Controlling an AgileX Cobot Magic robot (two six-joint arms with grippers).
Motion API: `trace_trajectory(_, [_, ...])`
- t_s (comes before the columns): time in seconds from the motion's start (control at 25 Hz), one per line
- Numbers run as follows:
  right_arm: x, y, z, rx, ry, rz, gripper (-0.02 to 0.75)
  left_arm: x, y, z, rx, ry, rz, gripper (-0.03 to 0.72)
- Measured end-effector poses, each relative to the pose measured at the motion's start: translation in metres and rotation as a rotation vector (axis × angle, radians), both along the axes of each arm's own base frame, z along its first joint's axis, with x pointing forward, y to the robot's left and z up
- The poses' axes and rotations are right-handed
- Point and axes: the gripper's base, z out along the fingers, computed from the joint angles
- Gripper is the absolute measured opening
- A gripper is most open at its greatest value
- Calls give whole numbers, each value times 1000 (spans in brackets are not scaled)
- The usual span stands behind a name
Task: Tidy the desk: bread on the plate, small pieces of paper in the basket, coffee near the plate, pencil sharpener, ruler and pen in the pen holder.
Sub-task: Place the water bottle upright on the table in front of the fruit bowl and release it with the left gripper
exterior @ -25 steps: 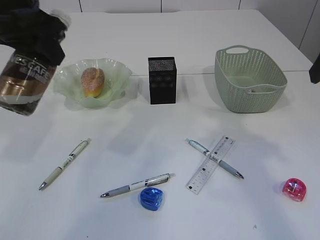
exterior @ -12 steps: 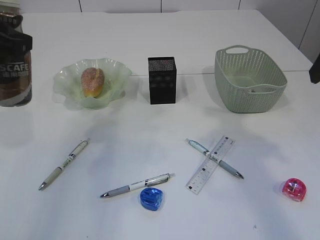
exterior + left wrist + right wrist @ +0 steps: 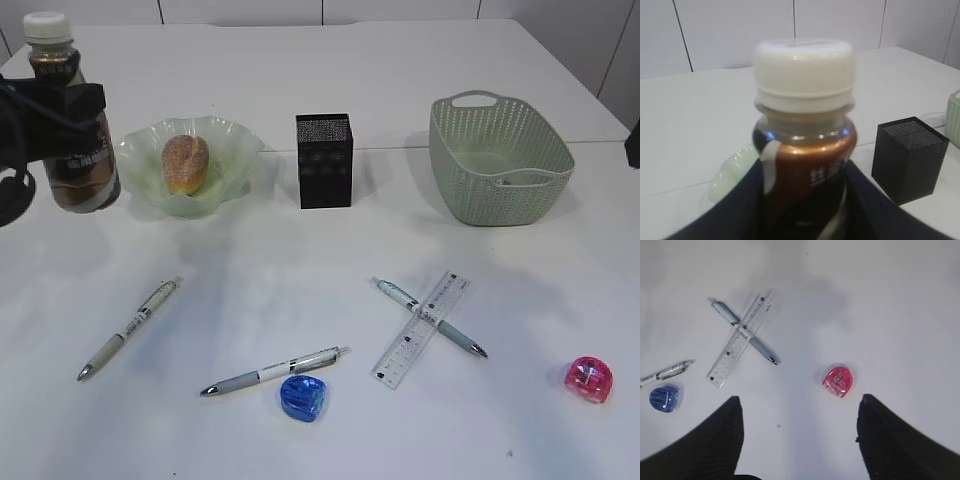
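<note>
— Coffee bottle is hanging in the air at the upper left of the exterior frame, just left of your green plate. Left gripper is clamping its body; you are seeing the white cap fill the middle of the left wrist frame.

— And the bread?

— Bread is lying on the plate. Your black pen holder is standing upper centre, the basket upper right.

— What is waiting lower down?

— One pen is lying lower left, a second pen touching or just beside the blue sharpener at bottom centre. The ruler is crossing a third pen. The pink sharpener is lying lower right.

— The right gripper?

— Its jaws are standing wide apart, holding nothing, hanging over bare table near the pink sharpener.
</note>
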Motion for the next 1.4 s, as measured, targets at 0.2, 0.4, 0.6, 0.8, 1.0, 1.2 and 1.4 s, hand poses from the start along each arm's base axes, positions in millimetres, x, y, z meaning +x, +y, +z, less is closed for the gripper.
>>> trace_trajectory(0.2, [0,-3,0,-38,-1,-2,551,16,0,-27,-33,-41,32,269])
trace_trajectory(0.4, [0,-6,0,-71,-1,-4,551,24,7,-36,-113,-134,134,269])
trace_trajectory(0.6, [0,-7,0,-80,-2,-5,551,30,13,-55,-132,-108,202,269])
trace_trajectory(0.8, [0,-8,0,-88,-2,-5,551,34,13,-73,-114,-73,209,269])
trace_trajectory(1.0, [0,-8,0,-92,-2,-6,552,47,16,-91,-102,-39,227,269])
trace_trajectory(1.2, [0,-9,-1,-109,-2,-5,552,59,16,-103,-96,-25,235,269])
trace_trajectory(1.4, [0,-11,0,-126,-3,-6,552,67,15,-118,-86,1,233,269])
